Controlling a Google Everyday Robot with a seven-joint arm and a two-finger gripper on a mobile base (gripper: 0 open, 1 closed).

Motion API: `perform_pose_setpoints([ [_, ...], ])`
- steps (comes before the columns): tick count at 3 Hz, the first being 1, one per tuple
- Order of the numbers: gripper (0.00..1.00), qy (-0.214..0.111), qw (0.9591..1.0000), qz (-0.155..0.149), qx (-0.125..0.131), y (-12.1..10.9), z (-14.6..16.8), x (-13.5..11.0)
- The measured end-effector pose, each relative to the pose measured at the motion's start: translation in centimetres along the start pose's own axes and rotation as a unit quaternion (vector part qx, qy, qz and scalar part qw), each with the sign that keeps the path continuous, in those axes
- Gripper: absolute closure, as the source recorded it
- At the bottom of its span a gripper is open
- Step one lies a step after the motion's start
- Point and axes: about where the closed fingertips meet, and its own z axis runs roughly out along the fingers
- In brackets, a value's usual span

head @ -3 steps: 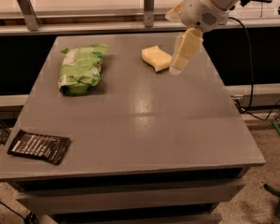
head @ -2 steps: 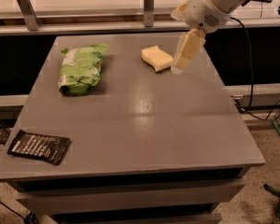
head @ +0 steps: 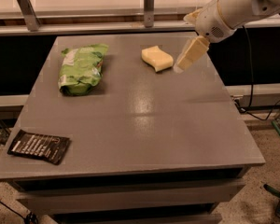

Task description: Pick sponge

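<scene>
- A green snack bag (head: 81, 69) lies near the far left corner of the bench (head: 154, 125), well apart from the sponge (head: 157, 58).
- A black packet (head: 38, 146) with pale print lies flat at the near left corner, its edge at the bench's rim.
- Nothing lies between the gripper (head: 182, 65) and the sponge; the bench around the sponge is bare.
- The sponge sits toward the far edge, a little right of the middle.
- It is a small pale yellow block with wavy sides, lying flat.
- The gripper hangs just to the right of the sponge, tilted down and to the left, its cream tip well above the bench.
- The gripper is fully open.
- The bench top is smooth grey with a dull sheen; the bag is crinkled and glossy; the arm (head: 233, 8) is white and rounded.
</scene>
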Motion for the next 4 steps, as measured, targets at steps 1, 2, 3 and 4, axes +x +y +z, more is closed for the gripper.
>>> perform_pose_setpoints([
  [1, 0.0, -0.03, 0.999, 0.034, 0.004, -1.3, 1.5, 1.1],
  [2, 0.0, -0.057, 0.9952, 0.077, -0.02, -2.5, 5.1, 2.1],
  [3, 0.0, -0.063, 0.9907, 0.112, -0.046, -2.7, 8.1, 3.1],
  [4, 0.0, -0.065, 0.9868, 0.132, -0.068, -2.6, 10.6, 3.7],
])
